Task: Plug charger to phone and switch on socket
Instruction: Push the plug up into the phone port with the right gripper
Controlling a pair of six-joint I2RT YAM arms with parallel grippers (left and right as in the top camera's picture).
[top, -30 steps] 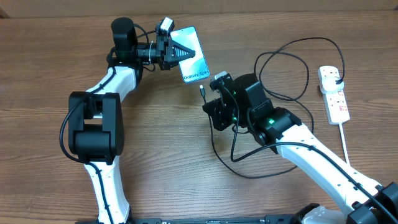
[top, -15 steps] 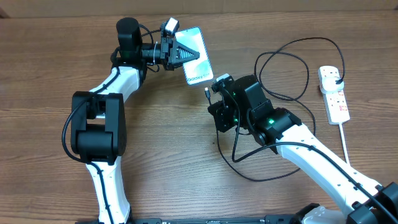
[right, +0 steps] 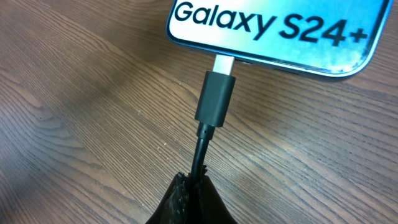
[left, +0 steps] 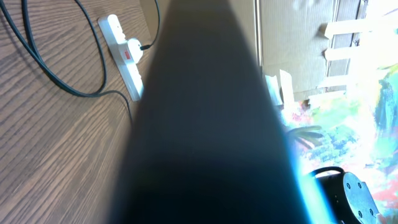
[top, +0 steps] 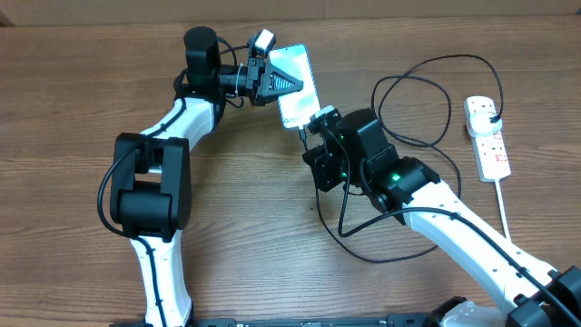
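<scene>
My right gripper (right: 189, 190) pinches the limp charger (right: 200, 149) behind its stiff connector (right: 216, 96), tip at the phone (right: 280, 28); left gripper (top: 283, 82) clamps it.

Just ahead of the right gripper (right: 190, 186), the charger (right: 215, 99) connector is matt black plastic with a bright metal tip (slightly shiny). The phone (right: 280, 37) beyond it has a smooth, glossy screen. Beneath both, the table (right: 74, 124) is matt wood-grain. The socket (top: 487, 136) looks smooth white plastic.

White links (top: 454, 216) join bulky black joint housings (top: 150, 186), thin black cables (top: 102, 186) alongside, green lights (top: 396, 177) on the right arm (top: 427, 195)
</scene>
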